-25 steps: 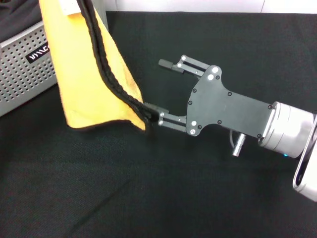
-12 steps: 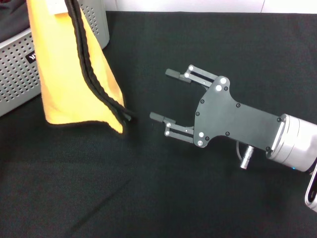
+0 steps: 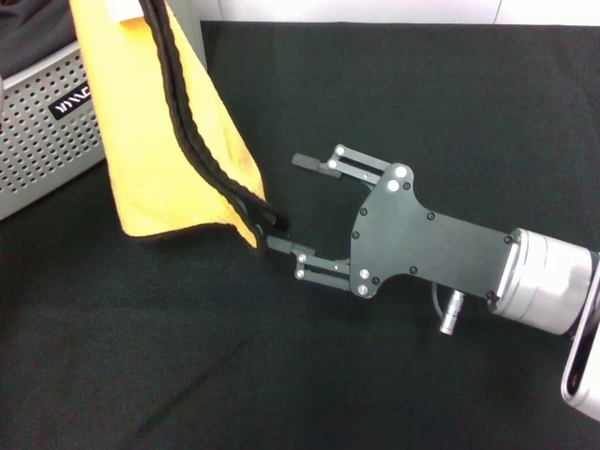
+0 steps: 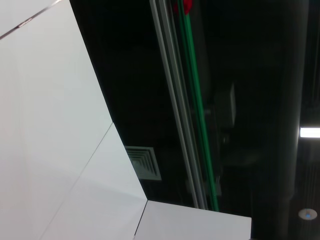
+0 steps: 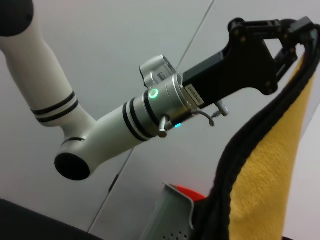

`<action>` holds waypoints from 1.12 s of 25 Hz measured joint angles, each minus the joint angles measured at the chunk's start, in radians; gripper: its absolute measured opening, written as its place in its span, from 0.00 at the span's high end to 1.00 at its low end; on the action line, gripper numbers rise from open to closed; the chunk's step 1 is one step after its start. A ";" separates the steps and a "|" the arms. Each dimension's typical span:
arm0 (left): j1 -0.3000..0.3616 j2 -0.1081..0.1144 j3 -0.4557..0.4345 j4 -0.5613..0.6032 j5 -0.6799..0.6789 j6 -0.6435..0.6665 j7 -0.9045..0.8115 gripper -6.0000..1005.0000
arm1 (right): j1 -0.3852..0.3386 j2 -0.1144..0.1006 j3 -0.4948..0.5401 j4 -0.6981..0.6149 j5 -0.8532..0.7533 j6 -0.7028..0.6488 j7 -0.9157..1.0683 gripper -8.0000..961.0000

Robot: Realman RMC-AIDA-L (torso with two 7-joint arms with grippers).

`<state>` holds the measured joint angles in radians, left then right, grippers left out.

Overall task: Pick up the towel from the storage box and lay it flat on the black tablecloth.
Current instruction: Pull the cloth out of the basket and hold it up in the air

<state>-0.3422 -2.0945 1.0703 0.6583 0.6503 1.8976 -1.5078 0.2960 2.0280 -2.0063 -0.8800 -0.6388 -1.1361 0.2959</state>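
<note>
— What covers the surface?

— The black tablecloth (image 3: 403, 84), plain and matte, spread across nearly the whole head view. A pale wall strip runs along its far edge. The storage box (image 3: 47, 131) stands at the far left, its dotted grey wall and black label showing.

— And the towel?

— The towel (image 3: 159, 141) hangs up off the surface, yellow-orange side out, black edging running down its fold. Its lowest corner dangles well above the cloth, in front of the box. In the right wrist view the left pincer (image 5: 300, 30) pinches the towel's top edge, high up, its white arm slanting against a light grey wall.

— The right arm?

— The right pincer (image 3: 286, 202) reaches in from the right, fingers spread wide, one fingertip just at the towel's hanging corner — I cannot tell whether it touches.

— The room?

— The left wrist view looks upward: white panels, a dark ceiling, a vent grille (image 4: 145, 162), green and silver rails (image 4: 192, 125), a strip light.
</note>
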 joint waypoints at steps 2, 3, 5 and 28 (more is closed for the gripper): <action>-0.001 -0.002 0.003 0.000 0.000 0.000 0.000 0.95 | 0.012 0.000 -0.006 0.005 0.018 0.007 0.000 0.29; -0.002 -0.002 0.004 0.000 0.000 0.000 0.000 0.95 | 0.020 0.000 -0.007 0.011 0.029 0.009 0.000 0.29; -0.002 -0.004 0.011 0.000 -0.003 0.000 0.000 0.95 | 0.028 0.000 -0.007 0.019 0.046 0.010 -0.001 0.29; -0.003 -0.003 0.063 0.000 -0.049 0.017 -0.001 0.95 | 0.053 0.000 -0.016 0.067 0.096 0.005 -0.040 0.47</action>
<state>-0.3448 -2.0971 1.1335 0.6580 0.6016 1.9149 -1.5090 0.3492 2.0279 -2.0218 -0.8133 -0.5430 -1.1311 0.2559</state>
